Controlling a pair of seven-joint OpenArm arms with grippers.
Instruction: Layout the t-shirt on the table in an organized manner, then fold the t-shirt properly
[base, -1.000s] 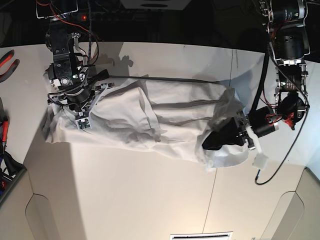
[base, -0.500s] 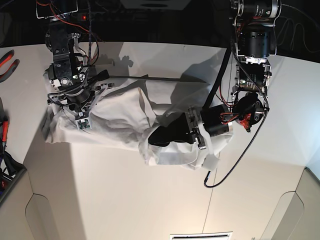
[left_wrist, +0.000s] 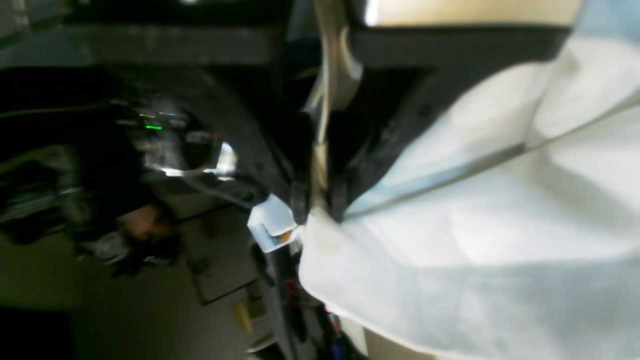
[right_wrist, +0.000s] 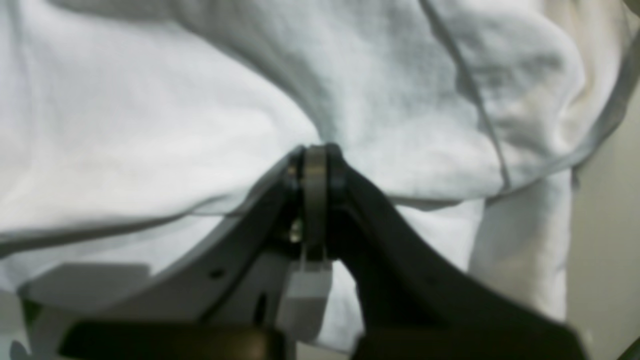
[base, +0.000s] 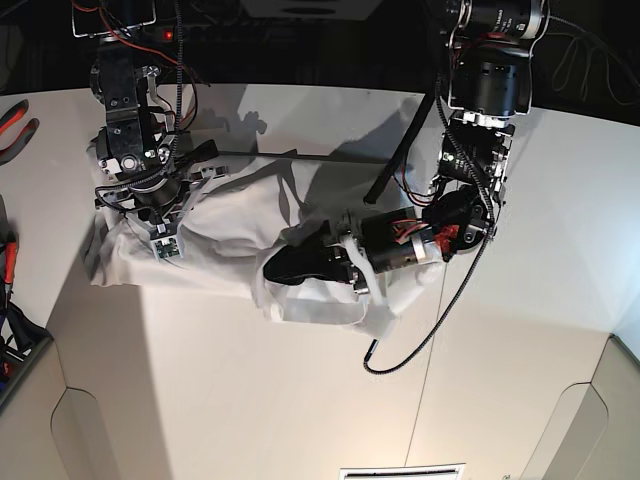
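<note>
White table (base: 300, 400) under bunched t-shirt (base: 230, 235)

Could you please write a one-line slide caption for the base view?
Both arms pinch the white t-shirt, the left gripper folding one end across the table.

Both arms were built of black housings with bare metal plates. The left arm (base: 478, 120) carried red wiring near its wrist and a black cable looped below it. The right arm (base: 130, 130) was wrapped in black cables, with a red light near its base. Dark curved fingers (right_wrist: 400, 260) were seen, perhaps rubber-tipped, though blur prevented certainty.
</note>
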